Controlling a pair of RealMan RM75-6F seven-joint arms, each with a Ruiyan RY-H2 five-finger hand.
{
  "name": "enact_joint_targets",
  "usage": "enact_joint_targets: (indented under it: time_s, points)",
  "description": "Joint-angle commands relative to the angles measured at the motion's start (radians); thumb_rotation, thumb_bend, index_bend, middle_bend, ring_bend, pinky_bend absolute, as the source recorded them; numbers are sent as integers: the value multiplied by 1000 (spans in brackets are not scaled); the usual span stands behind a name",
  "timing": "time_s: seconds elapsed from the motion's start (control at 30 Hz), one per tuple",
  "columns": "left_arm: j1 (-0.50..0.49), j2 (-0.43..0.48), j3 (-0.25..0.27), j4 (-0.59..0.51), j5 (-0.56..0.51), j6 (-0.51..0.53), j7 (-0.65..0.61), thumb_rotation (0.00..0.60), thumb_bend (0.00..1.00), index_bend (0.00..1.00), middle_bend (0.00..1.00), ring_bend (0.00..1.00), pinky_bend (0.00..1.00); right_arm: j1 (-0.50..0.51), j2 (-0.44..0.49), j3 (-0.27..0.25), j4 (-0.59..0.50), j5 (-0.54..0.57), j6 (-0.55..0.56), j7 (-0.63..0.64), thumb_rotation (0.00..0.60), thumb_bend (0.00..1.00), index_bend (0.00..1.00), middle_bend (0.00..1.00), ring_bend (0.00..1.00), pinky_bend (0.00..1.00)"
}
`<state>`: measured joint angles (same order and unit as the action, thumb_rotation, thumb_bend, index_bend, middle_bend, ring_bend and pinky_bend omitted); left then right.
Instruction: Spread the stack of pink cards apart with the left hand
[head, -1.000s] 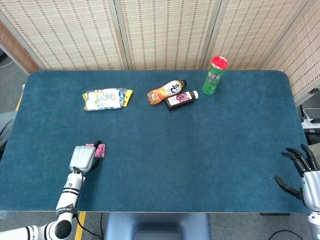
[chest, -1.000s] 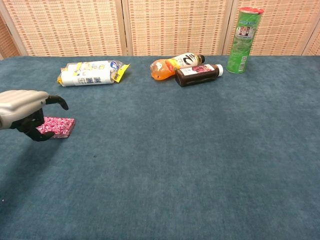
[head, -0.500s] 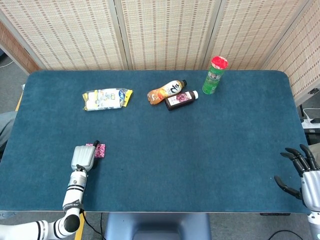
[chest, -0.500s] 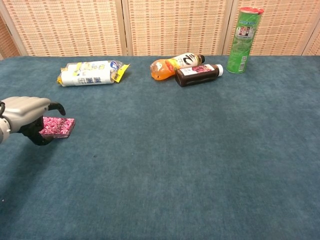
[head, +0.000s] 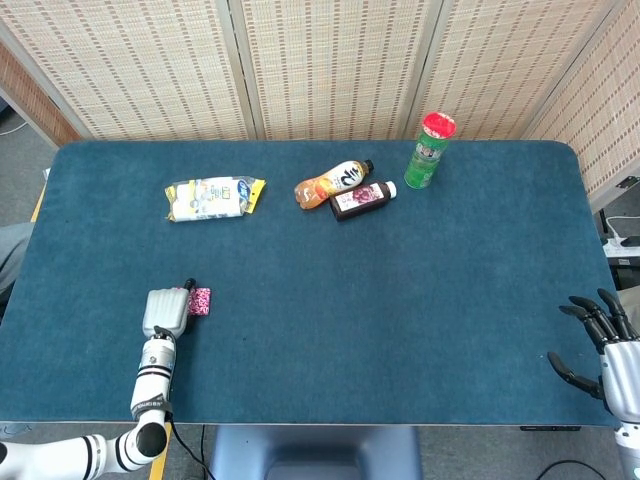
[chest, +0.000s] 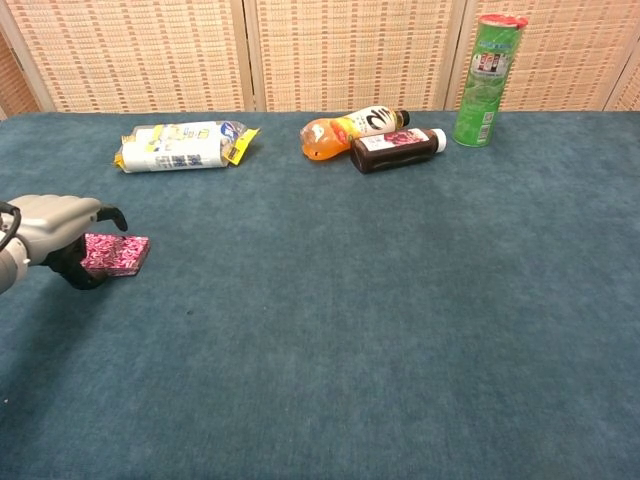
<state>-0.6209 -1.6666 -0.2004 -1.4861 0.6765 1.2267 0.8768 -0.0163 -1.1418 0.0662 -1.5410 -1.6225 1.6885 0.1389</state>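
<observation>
Left hand (chest: 55, 232) curled over blocky pink card stack (chest: 115, 253).

I see woven folding screens (head: 330, 65) standing behind the far edge of my blue-carpeted tabletop (head: 400, 300) (rounded corners), with grey floor (head: 20, 150) past its left edge.

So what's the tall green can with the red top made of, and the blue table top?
The green can looks like a printed cardboard or thin metal tube, slightly glossy, with a red lid, probably plastic; the look can't settle which. The table seems covered in matte fabric, like felt or short carpet: it looks fuzzy and shows no shine.
</observation>
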Motion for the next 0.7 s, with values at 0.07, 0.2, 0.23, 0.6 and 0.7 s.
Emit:
enact_joint_targets:
  time_s: [0.07,0.2,0.23,0.6,0.7]
  points:
    - [-2,-2,0,9,-8,6,2,600,353,202,1000,1000,1000,0,0,-1,0,-2,0,-1,600,151,283,208,74,372]
    - [-3,-5,0,15,-15,12,1,600,356,217,1000,1000,1000,0,0,-1,0,0,-2,-2,600,151,283,208,74,371]
    - [-4,-5,1,16,-17,13,2,600,356,220,1000,1000,1000,1,0,-2,-1,-1,-2,-2,600,151,283,208,74,371]
    - [-9,-15,5,32,-26,12,-2,600,352,249,1000,1000,1000,1,3,-5,-2,-3,-7,-3,600,151,283,208,74,372]
    - [-7,-15,8,34,-10,15,-17,600,353,286,1000,1000,1000,2,3,-5,-3,-3,-8,-3,600,151,283,208,74,371]
